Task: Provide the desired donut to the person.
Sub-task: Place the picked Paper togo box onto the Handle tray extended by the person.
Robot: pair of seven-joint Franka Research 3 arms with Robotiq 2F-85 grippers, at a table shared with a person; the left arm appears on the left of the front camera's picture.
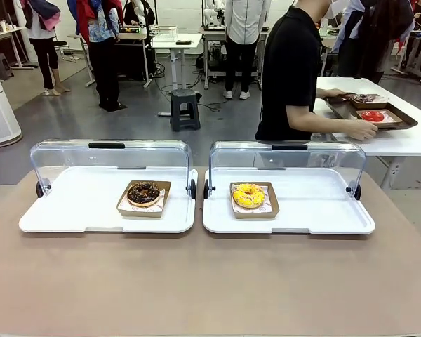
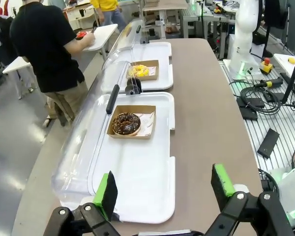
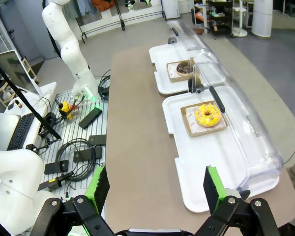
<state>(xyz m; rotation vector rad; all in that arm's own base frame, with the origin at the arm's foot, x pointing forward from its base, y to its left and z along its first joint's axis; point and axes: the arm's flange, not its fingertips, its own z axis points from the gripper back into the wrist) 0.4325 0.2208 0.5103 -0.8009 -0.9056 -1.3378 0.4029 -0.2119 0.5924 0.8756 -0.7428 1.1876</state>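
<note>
Fingers spread wide on left gripper [image 2: 164, 191] and right gripper [image 3: 156, 186], nothing held. Choc donut [image 1: 143, 193] and yellow donut [image 1: 248, 195] sat in cardboard trays on white plastic trays, clear domed lids up. Person [image 1: 291, 70] stood turned away at side surface [image 1: 407, 140].

The table [image 1: 210, 281] top is matt, smooth and brownish. Both trays [image 1: 84, 210] look like glossy white plastic under clear, shiny plastic lids [image 1: 112, 158]. Each donut sits in a brown cardboard box [image 1: 130, 209]: the chocolate donut [image 1: 143, 192] rough with crumbs, the yellow donut [image 1: 248, 195] glazed.
</note>
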